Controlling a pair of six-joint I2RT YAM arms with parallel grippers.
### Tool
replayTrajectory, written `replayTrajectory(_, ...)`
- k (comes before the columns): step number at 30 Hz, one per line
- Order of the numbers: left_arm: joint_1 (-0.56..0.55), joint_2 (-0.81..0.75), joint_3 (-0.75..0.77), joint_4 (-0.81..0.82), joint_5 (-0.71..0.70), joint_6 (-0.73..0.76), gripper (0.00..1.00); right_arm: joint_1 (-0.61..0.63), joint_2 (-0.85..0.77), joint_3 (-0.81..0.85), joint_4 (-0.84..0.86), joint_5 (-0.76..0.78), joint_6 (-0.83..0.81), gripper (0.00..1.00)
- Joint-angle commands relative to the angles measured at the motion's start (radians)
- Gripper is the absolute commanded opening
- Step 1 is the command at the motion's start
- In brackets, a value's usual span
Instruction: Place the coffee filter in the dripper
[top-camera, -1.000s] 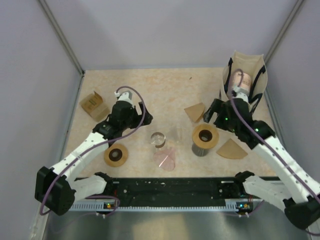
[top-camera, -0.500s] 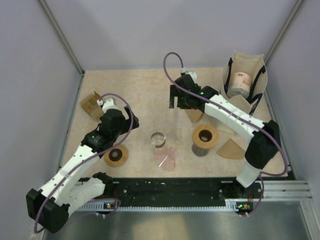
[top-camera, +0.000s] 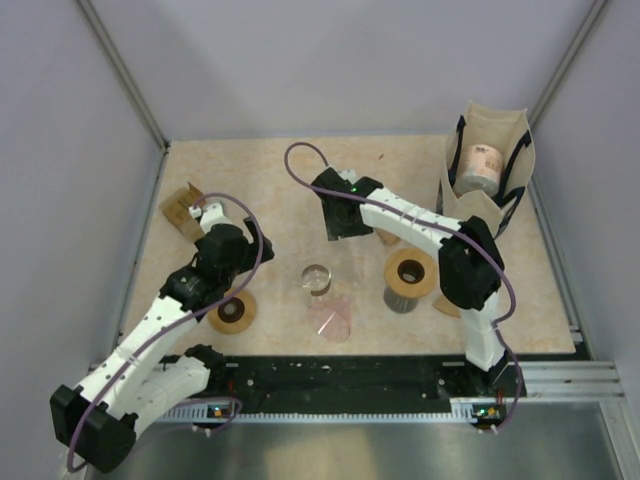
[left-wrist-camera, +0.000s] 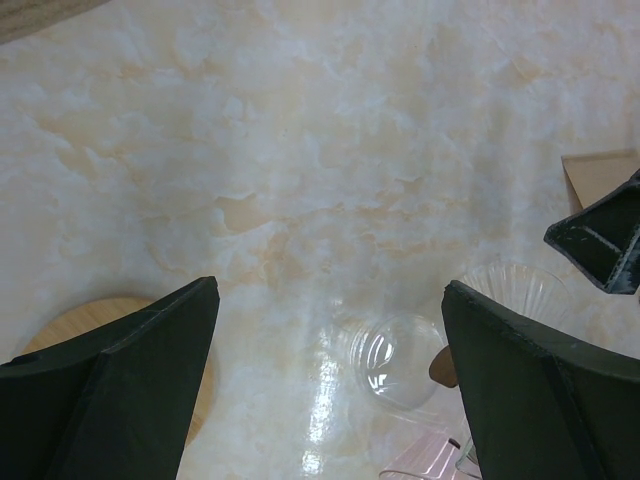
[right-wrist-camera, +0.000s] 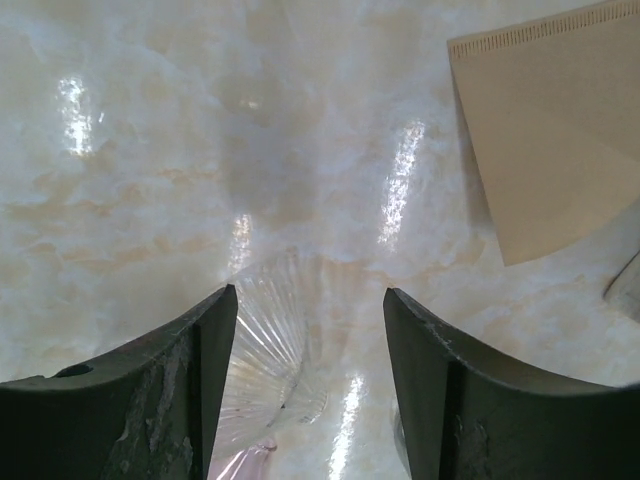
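Observation:
The clear ribbed dripper (right-wrist-camera: 268, 352) lies on its side on the table, just below my open right gripper (right-wrist-camera: 310, 330) and nearest its left finger. It also shows in the left wrist view (left-wrist-camera: 520, 288). A brown coffee filter (right-wrist-camera: 560, 120) lies flat to the upper right. In the top view it (top-camera: 390, 238) is partly under the right arm. A second filter (top-camera: 447, 303) lies by the right arm. My right gripper (top-camera: 340, 220) hovers mid-table. My left gripper (left-wrist-camera: 330, 400) is open and empty, left of a clear glass (left-wrist-camera: 400, 358).
A brown roll on a metal can (top-camera: 410, 274) stands right of centre. A pink transparent piece (top-camera: 330, 318) lies near the glass (top-camera: 316, 277). A wooden disc (top-camera: 232, 311), a cardboard box (top-camera: 183, 206) and a tote bag holding a can (top-camera: 487, 165) are around the edges.
My right arm has swung left from beside the bag to over the middle of the table, above the dripper. My left gripper has drawn back to the left.

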Motion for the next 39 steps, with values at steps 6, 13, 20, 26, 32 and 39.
replayTrajectory(6,0.003,-0.026,-0.007,0.021,-0.019,0.020,0.99,0.027,0.030,0.024,-0.044,-0.029,0.003,0.52)
replayTrajectory(13,0.001,-0.035,0.001,0.021,-0.019,0.023,0.99,0.035,0.020,-0.020,-0.044,-0.048,0.020,0.46)
replayTrajectory(20,0.001,-0.028,0.007,0.019,-0.027,0.031,0.99,0.041,0.000,-0.073,-0.045,-0.069,0.013,0.41)
replayTrajectory(26,0.001,-0.027,0.007,0.024,-0.032,0.031,0.99,0.044,-0.016,-0.083,-0.045,-0.051,0.024,0.35)
replayTrajectory(32,0.003,-0.018,0.008,0.024,-0.050,0.032,0.99,0.046,-0.038,-0.106,-0.034,-0.062,0.030,0.21)
replayTrajectory(39,0.003,-0.014,0.018,0.016,-0.058,0.032,0.99,0.047,-0.073,-0.108,-0.034,-0.040,0.036,0.07)
